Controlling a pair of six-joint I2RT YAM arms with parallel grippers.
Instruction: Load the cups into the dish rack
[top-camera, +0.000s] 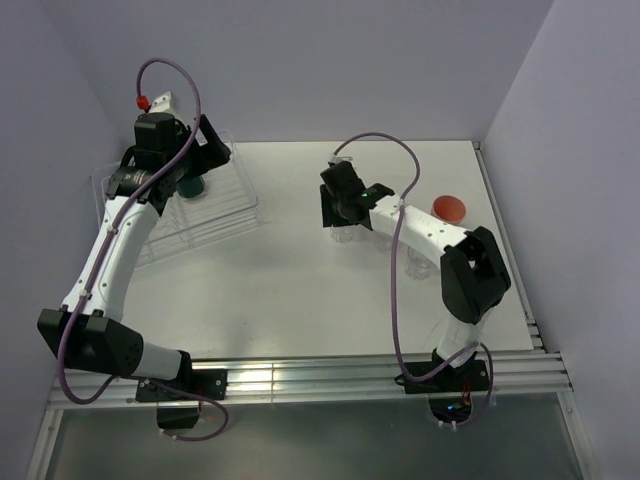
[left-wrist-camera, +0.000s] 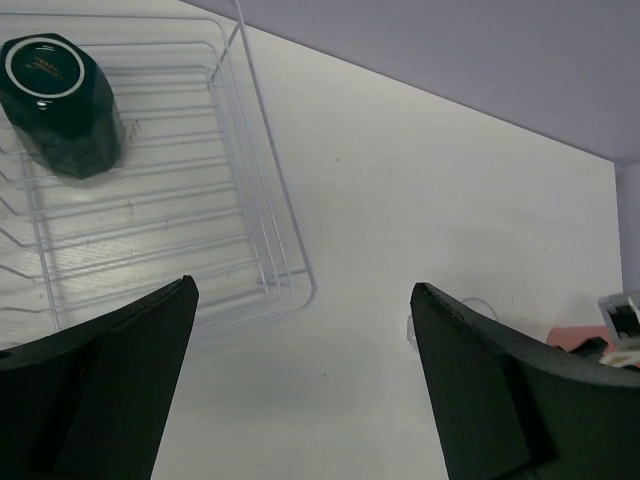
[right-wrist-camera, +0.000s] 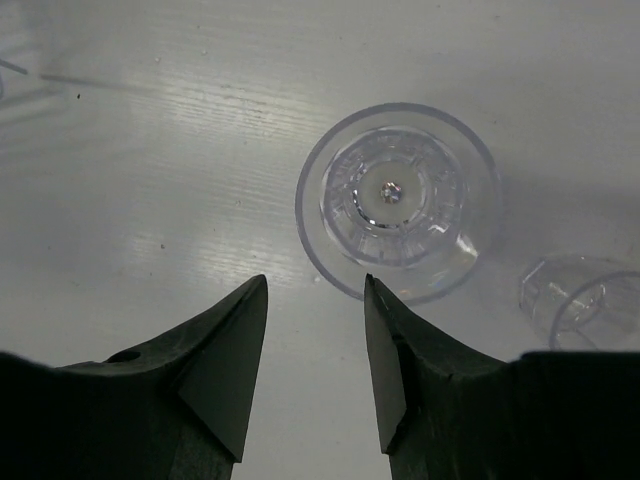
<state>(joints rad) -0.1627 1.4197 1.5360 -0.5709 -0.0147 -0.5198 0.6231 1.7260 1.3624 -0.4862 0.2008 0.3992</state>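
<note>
The see-through dish rack (top-camera: 225, 215) stands at the back left, and a dark green mug (left-wrist-camera: 65, 105) sits upside down inside it. My left gripper (left-wrist-camera: 305, 290) hangs open above the rack's corner (left-wrist-camera: 290, 290), holding nothing. In the right wrist view a clear tumbler (right-wrist-camera: 398, 200) stands upright. My right gripper (right-wrist-camera: 315, 280) is open just short of it, its right fingertip (right-wrist-camera: 372, 290) at the near rim. Nothing is gripped. A second clear tumbler (right-wrist-camera: 580, 305) stands to the right. The salmon-pink cup (top-camera: 450, 208) sits near the right wall.
Clear tumblers (top-camera: 415, 262) cluster under and beside the right arm. Walls close the table on the left, back and right. A metal rail (top-camera: 300, 375) runs along the near edge by the arm bases.
</note>
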